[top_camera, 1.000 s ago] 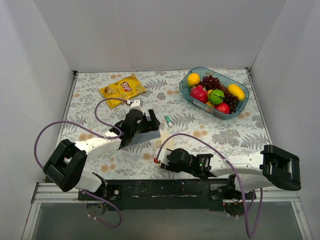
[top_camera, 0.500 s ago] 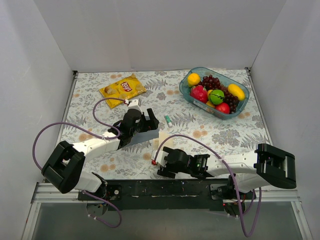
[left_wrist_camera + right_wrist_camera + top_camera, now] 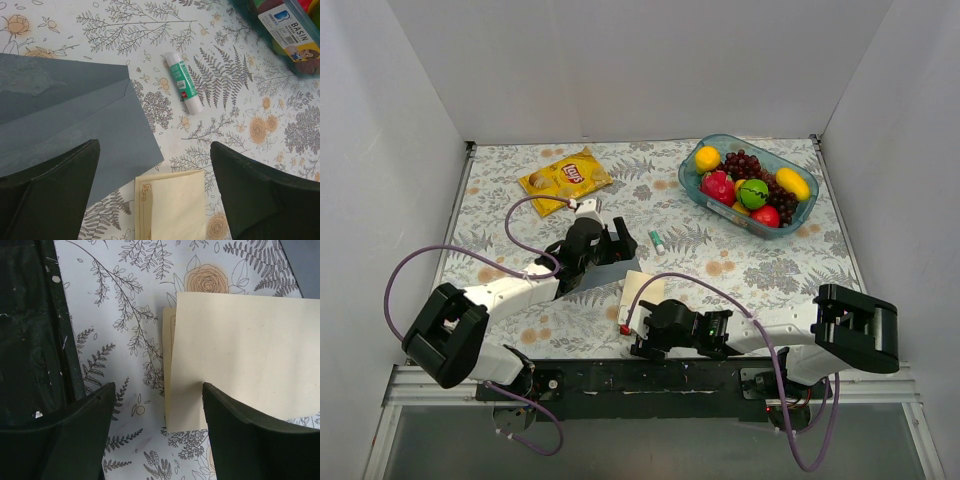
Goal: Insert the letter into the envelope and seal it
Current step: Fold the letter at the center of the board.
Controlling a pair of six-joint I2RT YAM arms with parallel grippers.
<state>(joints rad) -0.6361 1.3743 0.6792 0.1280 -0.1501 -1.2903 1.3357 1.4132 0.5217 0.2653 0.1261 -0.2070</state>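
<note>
hovering wide open and empty, the right claw (image 3: 156, 390) sits over a corner of the cream letter (image 3: 240, 355), which lies on the counter (image 3: 125, 315) toward its right finger. the left claw (image 3: 154, 145), also spread and empty, hangs above the grey-blue envelope (image 3: 75, 115) under its left finger.

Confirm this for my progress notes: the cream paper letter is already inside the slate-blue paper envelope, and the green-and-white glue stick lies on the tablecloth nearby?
No. The cream paper letter lies out on the floral tablecloth by a corner of the slate-blue paper envelope, not inside it, as the left wrist view shows. The green-and-white glue stick does lie on the tablecloth nearby.
</note>
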